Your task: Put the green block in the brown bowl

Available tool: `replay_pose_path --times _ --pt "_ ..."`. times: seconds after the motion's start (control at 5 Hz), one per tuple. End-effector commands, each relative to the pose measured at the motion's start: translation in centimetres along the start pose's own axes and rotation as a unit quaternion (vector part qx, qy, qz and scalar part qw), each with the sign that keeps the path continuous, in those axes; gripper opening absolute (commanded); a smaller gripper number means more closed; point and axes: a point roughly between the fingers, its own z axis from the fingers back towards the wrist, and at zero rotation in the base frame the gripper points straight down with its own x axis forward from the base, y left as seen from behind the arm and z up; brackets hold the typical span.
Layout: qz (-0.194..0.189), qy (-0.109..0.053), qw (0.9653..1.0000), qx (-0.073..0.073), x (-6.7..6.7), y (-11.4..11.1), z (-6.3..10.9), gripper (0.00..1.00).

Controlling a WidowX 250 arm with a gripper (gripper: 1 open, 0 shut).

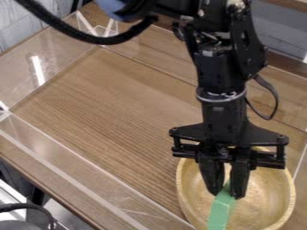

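Green block (221,212) beneath downward-pointing claw (225,189)

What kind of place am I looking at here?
Probably a robotics lab or test bench, rather than a real kitchen: a black mechanical arm with exposed parts reaches into a round brown bowl over a wood-look tabletop, and a black cable loops beside it.
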Motion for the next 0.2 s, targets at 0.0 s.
replay_pose_path --times 0.0 --pt "-0.005 -0.021 0.9997 -0.015 0.84 -0.78 1.15 0.0"
